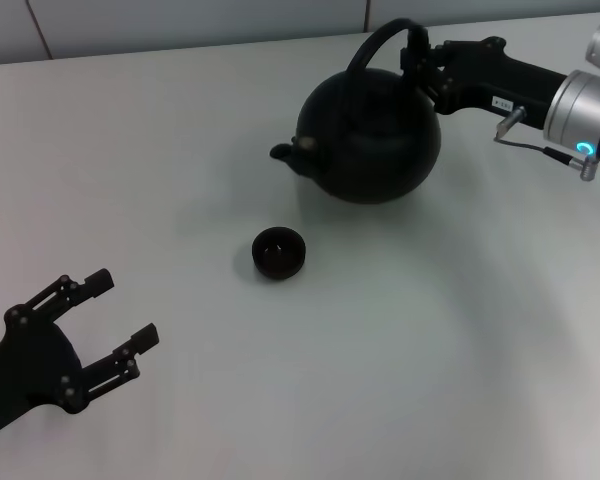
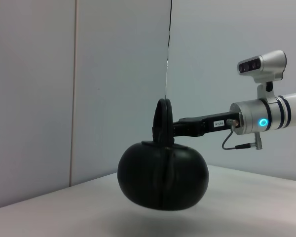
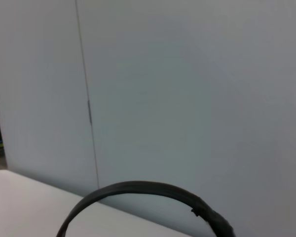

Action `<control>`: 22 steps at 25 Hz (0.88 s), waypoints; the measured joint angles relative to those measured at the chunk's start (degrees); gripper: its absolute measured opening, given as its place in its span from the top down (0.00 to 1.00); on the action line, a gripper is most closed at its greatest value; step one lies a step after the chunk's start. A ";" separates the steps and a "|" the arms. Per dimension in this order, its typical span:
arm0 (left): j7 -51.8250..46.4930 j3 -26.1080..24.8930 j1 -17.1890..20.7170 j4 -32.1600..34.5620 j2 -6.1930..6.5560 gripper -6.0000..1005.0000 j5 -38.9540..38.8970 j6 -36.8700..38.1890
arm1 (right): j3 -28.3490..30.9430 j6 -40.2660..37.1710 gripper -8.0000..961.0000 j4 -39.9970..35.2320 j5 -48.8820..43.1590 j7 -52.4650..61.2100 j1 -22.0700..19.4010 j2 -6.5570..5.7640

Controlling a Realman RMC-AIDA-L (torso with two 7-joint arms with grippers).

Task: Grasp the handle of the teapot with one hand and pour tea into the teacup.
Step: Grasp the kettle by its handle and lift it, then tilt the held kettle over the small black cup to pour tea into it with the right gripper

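The round black teapot (image 1: 375,135) is at the far centre-right of the white table (image 1: 180,150), its stubby spout (image 1: 285,152) pointing left. My right gripper (image 1: 420,55) is shut on the right end of its arched handle (image 1: 375,40). In the left wrist view the teapot (image 2: 163,175) seems to hang just above the tabletop, with a shadow beneath, held at the handle (image 2: 162,118). The right wrist view shows only the handle arc (image 3: 138,187). The small black teacup (image 1: 279,252) stands nearer to me, below the spout. My left gripper (image 1: 127,307) rests open at the near left.
A pale panelled wall (image 2: 113,74) with a vertical seam runs behind the table's far edge. The right arm's silver forearm (image 1: 585,110) reaches in from the far right.
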 joint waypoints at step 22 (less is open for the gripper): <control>1.48 -0.11 0.08 -1.41 0.16 0.20 0.00 -0.06 | -3.96 -1.89 0.91 -1.25 0.34 -20.88 1.93 0.19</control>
